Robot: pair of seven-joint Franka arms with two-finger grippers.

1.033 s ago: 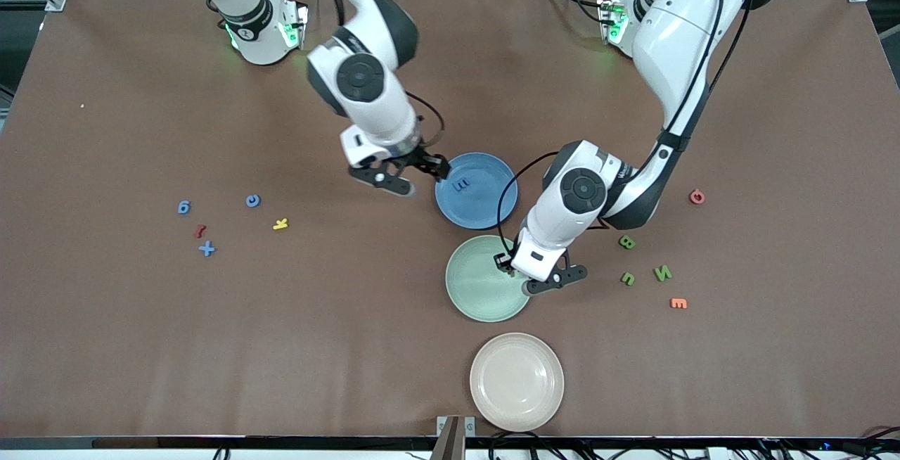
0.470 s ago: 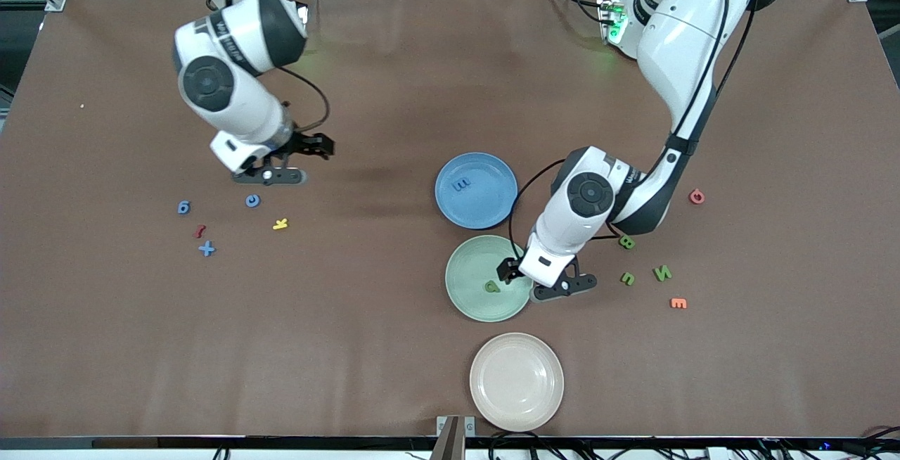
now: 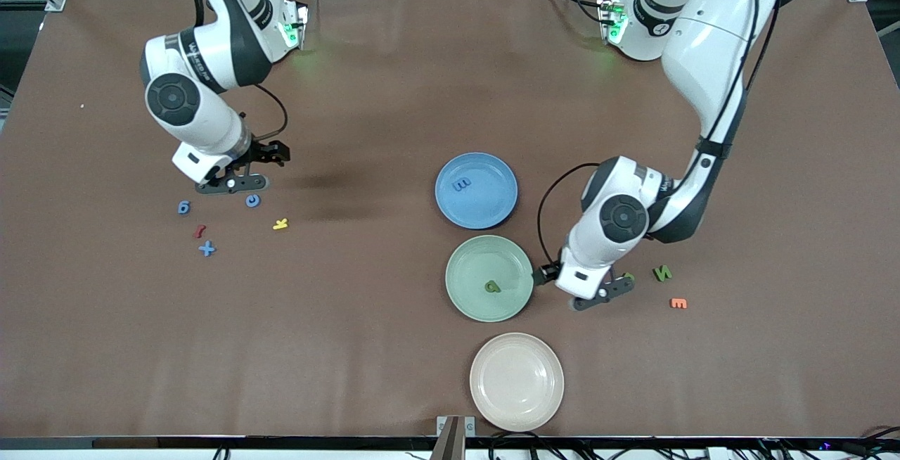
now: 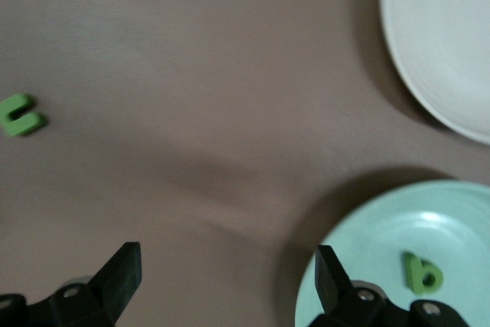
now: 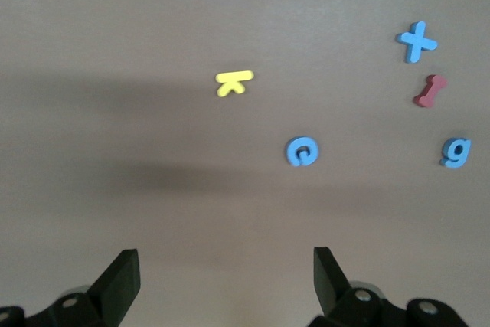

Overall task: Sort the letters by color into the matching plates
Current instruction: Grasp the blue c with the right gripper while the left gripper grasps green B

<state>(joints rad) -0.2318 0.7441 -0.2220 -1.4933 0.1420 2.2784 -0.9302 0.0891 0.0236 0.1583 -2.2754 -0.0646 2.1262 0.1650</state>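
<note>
At mid-left of front frame, right gripper [image 3: 242,173] hangs high, jaws apart, empty. Blue c [image 3: 253,200] just below it in frame; blue g [image 3: 183,207] and blue plus [image 3: 207,249] lower left. Blue plate [image 3: 492,214] at centre holds blue E [image 3: 461,184]. Green plate [image 3: 467,298] below it holds green letter [image 3: 492,286]. Left gripper [image 3: 580,290] just beside green plate's rim, toward frame right, jaws apart, empty. Green u [image 4: 21,115] shows in left wrist view; green N [image 3: 662,273] farther right in front frame.
</note>
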